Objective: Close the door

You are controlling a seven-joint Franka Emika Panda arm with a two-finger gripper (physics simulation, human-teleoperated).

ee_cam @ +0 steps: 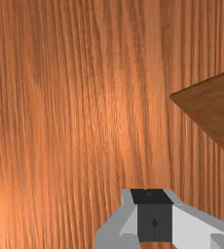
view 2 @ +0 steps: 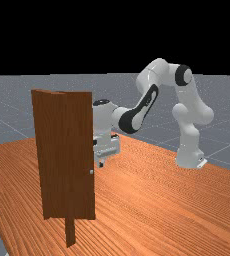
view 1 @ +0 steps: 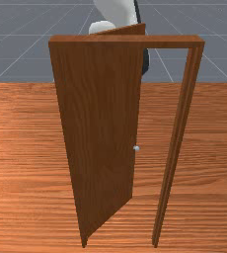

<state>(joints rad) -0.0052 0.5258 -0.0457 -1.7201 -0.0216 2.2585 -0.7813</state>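
The gripper [view 2: 101, 164] points down just right of the door [view 2: 74, 150] in the far view, a little above the height of the knob [view 2: 91, 171]. The brown door [view 1: 100, 123] stands open in the front view, its free edge with the knob [view 1: 136, 148] swung back toward the arm. Its left side is at the frame [view 1: 125, 41]. The gripper's lower part is hidden behind the door there. In the wrist view, the gripper [ee_cam: 152, 197] has a brown wooden corner of the door [ee_cam: 209, 104] off to one side, apart from it.
The door frame's right post [view 1: 177, 123] rises from the table [view 1: 204, 197] in the front view, with a gap between it and the door. The arm [view 2: 147, 100] reaches over the table from its base [view 2: 189, 157] at the far view's right.
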